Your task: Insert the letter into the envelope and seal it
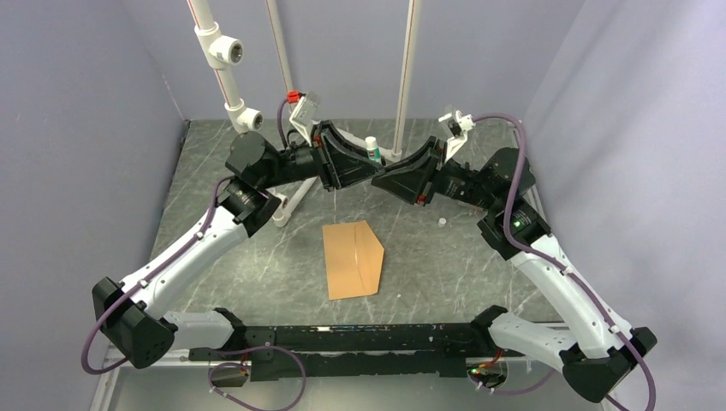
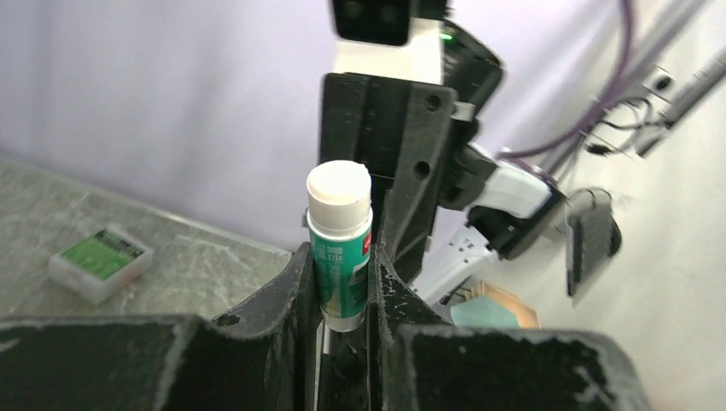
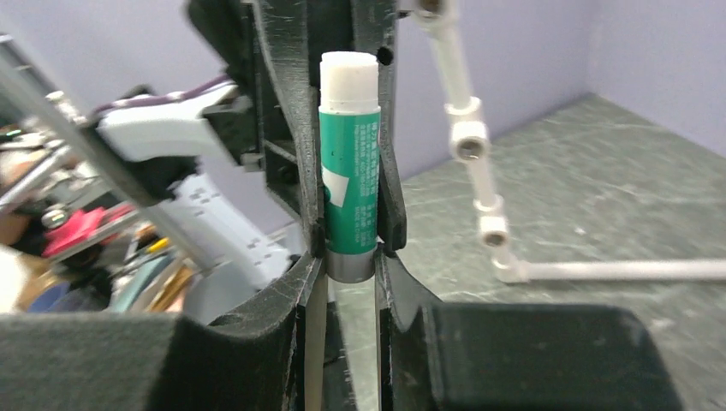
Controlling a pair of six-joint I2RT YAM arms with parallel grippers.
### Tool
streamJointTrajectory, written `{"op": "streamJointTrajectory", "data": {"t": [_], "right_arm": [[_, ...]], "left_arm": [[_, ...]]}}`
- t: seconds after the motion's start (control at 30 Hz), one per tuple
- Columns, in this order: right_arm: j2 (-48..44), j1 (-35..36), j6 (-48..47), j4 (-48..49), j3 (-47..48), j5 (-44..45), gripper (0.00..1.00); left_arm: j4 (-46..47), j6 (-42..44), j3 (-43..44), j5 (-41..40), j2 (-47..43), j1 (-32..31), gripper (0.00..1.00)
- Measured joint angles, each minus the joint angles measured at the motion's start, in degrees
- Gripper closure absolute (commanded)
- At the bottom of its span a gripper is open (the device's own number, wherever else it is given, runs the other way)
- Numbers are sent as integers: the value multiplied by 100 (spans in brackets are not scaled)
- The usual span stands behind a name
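A green glue stick (image 1: pixel 371 150) with a bare white top stands upright in the air over the back of the table, held between both grippers. My left gripper (image 1: pixel 368 167) is shut on its green body (image 2: pixel 341 265). My right gripper (image 1: pixel 383 174) is shut on its grey base (image 3: pixel 351 264). The kraft-brown envelope (image 1: pixel 353 259) lies flat mid-table in front of the grippers, its pointed flap toward the right. The peach letter does not show in any view.
A small white cap (image 1: pixel 442 222) lies on the table right of the envelope. A white pipe frame (image 1: pixel 231 86) stands at the back, with a foot on the table (image 3: pixel 599 271). A small box with a green label (image 2: pixel 100 261) lies on the table.
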Motion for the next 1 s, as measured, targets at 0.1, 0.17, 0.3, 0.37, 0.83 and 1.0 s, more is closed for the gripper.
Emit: {"op": "streamJointTrajectory", "data": {"t": [0.1, 0.17, 0.3, 0.37, 0.83, 1.0], "right_arm": [[0, -118, 426, 616, -70, -815, 100], [0, -140, 673, 986, -111, -1252, 100], [7, -142, 800, 1207, -98, -1685, 56], [4, -118, 538, 787, 70, -1558, 30], [-664, 433, -1215, -236, -151, 1449, 22], [13, 682, -1458, -776, 442, 2238, 25]], "left_arm": [[452, -44, 48, 527, 0, -15, 97], [758, -94, 63, 848, 0, -46, 98], [1123, -210, 70, 1185, 0, -109, 98], [1121, -240, 70, 1128, 7, -109, 98], [245, -839, -83, -1191, 13, 57, 97], [42, -870, -83, -1399, 17, 55, 97]]}}
